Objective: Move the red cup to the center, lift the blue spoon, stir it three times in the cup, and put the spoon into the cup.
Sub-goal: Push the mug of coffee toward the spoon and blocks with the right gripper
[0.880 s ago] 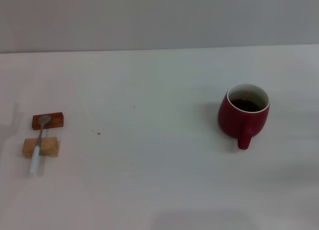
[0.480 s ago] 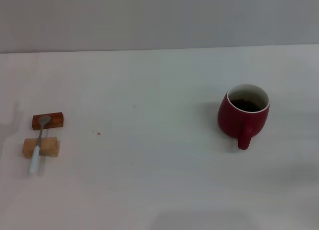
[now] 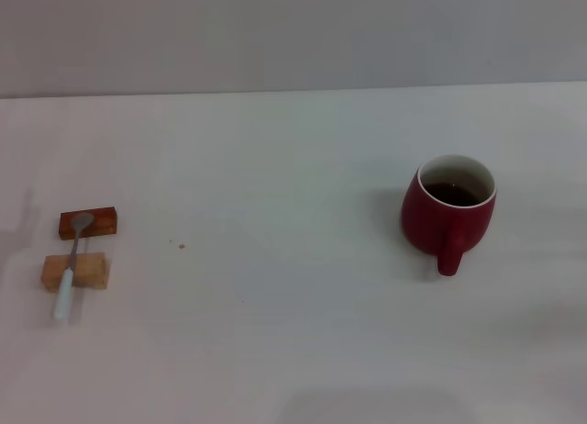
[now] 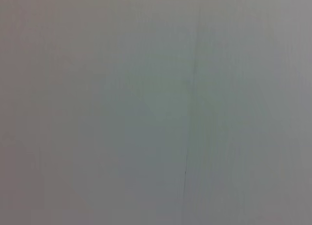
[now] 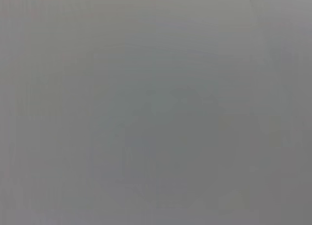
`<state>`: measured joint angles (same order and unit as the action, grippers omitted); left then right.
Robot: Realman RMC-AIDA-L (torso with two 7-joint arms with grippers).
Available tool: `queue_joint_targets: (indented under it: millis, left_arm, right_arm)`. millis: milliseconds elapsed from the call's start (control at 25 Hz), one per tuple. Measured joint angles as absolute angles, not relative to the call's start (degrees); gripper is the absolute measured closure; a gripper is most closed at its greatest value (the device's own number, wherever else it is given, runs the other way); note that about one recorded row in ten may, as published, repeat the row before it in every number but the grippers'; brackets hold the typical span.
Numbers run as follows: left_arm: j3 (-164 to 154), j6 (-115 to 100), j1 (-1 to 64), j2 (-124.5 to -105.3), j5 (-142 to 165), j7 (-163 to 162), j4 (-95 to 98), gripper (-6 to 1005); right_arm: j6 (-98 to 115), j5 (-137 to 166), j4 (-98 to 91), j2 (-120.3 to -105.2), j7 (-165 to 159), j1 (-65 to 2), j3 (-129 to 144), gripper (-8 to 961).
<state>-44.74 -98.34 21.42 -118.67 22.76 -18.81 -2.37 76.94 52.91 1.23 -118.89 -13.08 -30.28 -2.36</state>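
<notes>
Red cup, upright, right of frame centre, handle toward viewer; blue spoon at left edge, lying across two wooden blocks; neither gripper visible, state unknown.

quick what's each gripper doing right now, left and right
Left gripper: not in view in any picture, so its state cannot be told.
Right gripper: not in view either; cannot be told.
</notes>
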Motion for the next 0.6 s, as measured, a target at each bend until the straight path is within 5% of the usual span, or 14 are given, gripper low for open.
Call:
queue_joint_targets:
  millis: [200,600]
  left_arm:
    - [-44.73,-98.28,21.53,-118.65,22.76,-18.81,-2.06,202]
    - [-44.73,-98.02,22.42,-118.65,22.81,-18.81,-1.84,202]
  right_arm:
    - [76.08,53.47,1.21,-118.89,-13.25,-29.69,-1.5,456]
    - [66.73,67.1,-10.57,-117.98,-38.45,-26.85,6.19,866]
